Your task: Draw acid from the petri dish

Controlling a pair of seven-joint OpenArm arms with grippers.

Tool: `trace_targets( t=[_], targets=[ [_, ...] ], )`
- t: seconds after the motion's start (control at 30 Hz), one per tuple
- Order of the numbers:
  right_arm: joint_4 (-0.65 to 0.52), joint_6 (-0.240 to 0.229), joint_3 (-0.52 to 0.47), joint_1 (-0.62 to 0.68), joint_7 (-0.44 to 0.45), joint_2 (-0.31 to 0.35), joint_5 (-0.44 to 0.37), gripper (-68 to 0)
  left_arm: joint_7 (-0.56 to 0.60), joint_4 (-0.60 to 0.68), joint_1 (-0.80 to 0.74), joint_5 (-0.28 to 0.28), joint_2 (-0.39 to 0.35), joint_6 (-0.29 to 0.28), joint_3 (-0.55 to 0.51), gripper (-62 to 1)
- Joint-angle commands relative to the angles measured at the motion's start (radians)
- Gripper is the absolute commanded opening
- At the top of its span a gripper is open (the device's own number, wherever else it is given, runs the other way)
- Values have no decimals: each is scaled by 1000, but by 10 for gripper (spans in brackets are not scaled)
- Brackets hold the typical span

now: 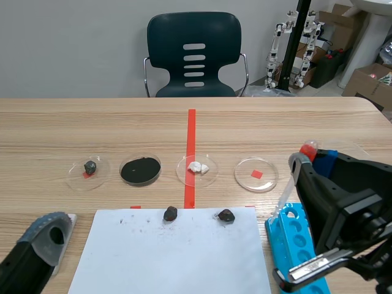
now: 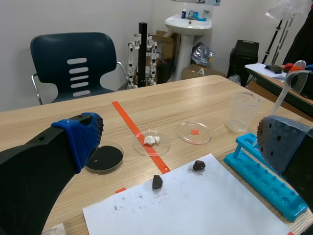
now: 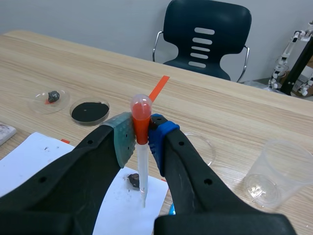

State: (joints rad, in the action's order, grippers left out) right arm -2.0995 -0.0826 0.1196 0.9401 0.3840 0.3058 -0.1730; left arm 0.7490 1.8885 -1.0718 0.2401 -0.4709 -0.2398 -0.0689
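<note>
A clear petri dish (image 1: 256,174) with a red tape mark under it lies right of the red centre line, also seen in the left wrist view (image 2: 194,132). My right gripper (image 1: 309,160) is shut on the red bulb of a plastic pipette (image 3: 141,147), held upright with its tip down, near the blue tube rack (image 1: 300,239) and short of the dish. In the right wrist view the dish (image 3: 208,149) is mostly hidden behind the fingers. My left gripper (image 2: 182,142) hangs open and holds nothing over the table's front left (image 1: 49,236).
Three more dishes stand in the row: a dark rock (image 1: 89,168), black powder (image 1: 140,169), white lumps (image 1: 197,168). A white sheet (image 1: 174,251) carries two dark stones (image 1: 170,213) (image 1: 226,215). A clear plastic cup (image 3: 279,171) stands right of the dishes. A chair (image 1: 194,55) stands beyond the table.
</note>
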Motion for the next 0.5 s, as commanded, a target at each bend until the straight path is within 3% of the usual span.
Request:
trace_targets(
  t=[0.0,0.47],
  targets=[
    [-22,3,-3,-6,16,7,-6,-590,14,19,-5,6,5,-3,-1,14],
    [-22,3,-3,-7,50,7,-7,-590,14,19,-5,6,5,-3,-1,14]
  ],
)
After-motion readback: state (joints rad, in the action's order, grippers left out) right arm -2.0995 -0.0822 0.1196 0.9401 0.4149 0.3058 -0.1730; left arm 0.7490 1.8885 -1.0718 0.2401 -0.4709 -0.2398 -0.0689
